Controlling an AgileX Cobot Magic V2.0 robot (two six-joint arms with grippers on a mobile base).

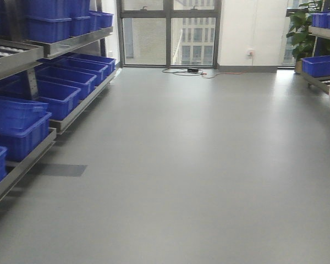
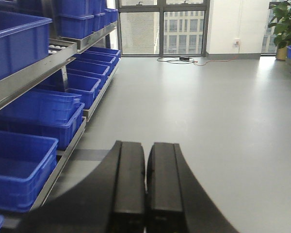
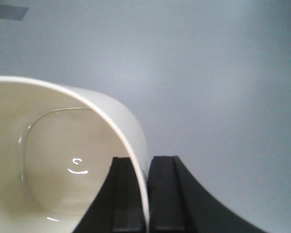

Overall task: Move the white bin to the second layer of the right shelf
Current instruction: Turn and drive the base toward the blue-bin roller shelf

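right gripper [image 3: 148,162] is clamped on the white bin [image 3: 63,160]: one black finger lies inside the tub against its glossy wall, the other lies outside, and the thin rim runs up between them. the bin spreads to the left of and below the gripper in the right wrist view, its open mouth turned to the camera and its rounded base showing as a soft square with small glints. only grey floor shows beyond it, so it touches no shelf. the front view catches just a pale curved sliver at its right edge, probably this bin's wall, though it is too blurred to be sure.

left gripper [image 2: 146,145] has its two fingers pressed together with nothing between them, pointing out over the floor beside the left rack.

grey floor [image 1: 198,165] fills most of the room, with a darker rectangular patch [image 1: 63,169] near the left rack. the left rack [image 1: 71,47] runs along the left wall in steel levels loaded with blue crates [image 1: 22,135]. a tall window [image 1: 168,33] closes the far end. the right shelf [image 1: 325,33] shows only at the far right edge, well apart from the bin, with more blue crates on it; which of its levels is the second layer i cannot tell. a potted plant [image 1: 300,27] stands just beside that shelf, and a cable [image 1: 198,71] lies on the floor under the window.
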